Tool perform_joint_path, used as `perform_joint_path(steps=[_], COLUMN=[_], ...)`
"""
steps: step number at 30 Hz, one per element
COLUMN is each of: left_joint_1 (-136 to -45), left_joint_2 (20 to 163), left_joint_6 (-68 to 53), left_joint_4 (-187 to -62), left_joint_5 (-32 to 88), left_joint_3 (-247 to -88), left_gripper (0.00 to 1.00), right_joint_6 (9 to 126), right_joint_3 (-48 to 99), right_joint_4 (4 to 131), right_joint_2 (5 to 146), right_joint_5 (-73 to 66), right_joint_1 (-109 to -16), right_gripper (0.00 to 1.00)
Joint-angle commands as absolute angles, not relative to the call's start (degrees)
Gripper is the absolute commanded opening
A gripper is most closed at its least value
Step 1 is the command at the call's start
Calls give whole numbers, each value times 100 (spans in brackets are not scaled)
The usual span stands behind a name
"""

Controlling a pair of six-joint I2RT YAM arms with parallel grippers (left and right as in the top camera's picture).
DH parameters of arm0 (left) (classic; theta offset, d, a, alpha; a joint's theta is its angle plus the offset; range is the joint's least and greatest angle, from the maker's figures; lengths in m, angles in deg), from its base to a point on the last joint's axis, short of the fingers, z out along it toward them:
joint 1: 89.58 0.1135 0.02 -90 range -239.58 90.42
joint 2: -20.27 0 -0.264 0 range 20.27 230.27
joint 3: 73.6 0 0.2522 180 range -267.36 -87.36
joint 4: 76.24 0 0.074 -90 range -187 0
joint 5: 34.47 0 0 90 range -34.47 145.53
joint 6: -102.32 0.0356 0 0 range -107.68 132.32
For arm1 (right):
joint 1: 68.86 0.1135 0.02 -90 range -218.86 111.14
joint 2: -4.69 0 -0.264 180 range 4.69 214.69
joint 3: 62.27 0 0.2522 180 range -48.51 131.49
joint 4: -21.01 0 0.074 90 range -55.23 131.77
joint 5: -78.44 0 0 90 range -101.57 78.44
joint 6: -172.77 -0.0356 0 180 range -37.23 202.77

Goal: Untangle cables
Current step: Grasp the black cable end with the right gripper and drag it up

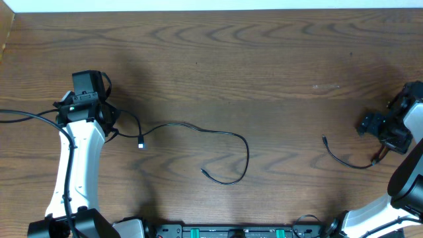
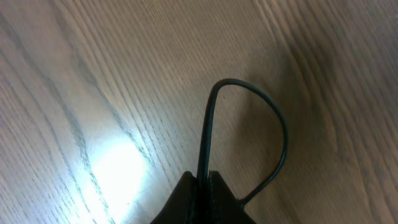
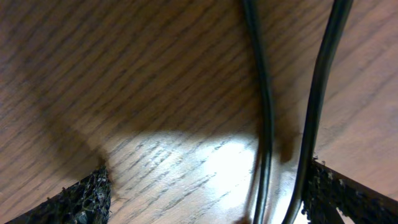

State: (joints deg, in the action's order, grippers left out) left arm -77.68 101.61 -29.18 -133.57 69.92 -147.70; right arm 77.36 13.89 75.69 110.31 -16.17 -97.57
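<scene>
Black cords on a brown wood table point(image 1: 264, 66), seen from above, in two separate pieces. The long cable point(image 1: 225, 134) begins at nine o'clock, runs toward the centre, then curls back in a hook with its free end near six o'clock. A pale-tipped plug point(image 1: 141, 143) lies just beside the arm at nine o'clock. The short cable point(image 1: 344, 162) lies in a shallow curve at three o'clock, well apart from the long one.

The left gripper point(image 2: 208, 186) is closed tight on the long cable, and a small loop bulges out above its fingers. This looks like a pinch near the plug end, meant to anchor or drag that cord away from the other.

The right gripper point(image 3: 214, 196) is spread wide and low over the table. Two black strands point(image 3: 264, 112) run between its fingers, unclamped. I cannot tell whether both belong to the short cable. The wide jaws suggest a release or a fresh approach.
</scene>
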Motion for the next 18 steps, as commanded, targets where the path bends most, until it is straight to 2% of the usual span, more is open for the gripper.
perform_joint_path(steps=[1, 5, 9, 14, 18], left_joint_1=[-7748, -7748, -7748, -7748, -7748], left_joint_2=[10202, 10202, 10202, 10202, 10202], left_joint_6=[-2839, -2839, -2837, -2839, -2839], left_joint_4=[-13379, -13381, -13357, -13357, -13357], left_joint_5=[6983, 6983, 6983, 6983, 6983], left_joint_3=[-14756, -14756, -14756, -14756, -14756], left_gripper=[8, 8, 8, 8, 8], right_joint_6=[7810, 7810, 7696, 7594, 7548], right_joint_3=[1194, 895, 390, 344, 344], right_joint_4=[7526, 7204, 6544, 6516, 6516], right_joint_2=[11066, 11066, 11066, 11066, 11066], right_joint_5=[-1518, -1505, -1496, -1394, -1396], right_joint_1=[-9759, -9770, -9770, -9770, -9770], right_gripper=[94, 90, 75, 56, 51])
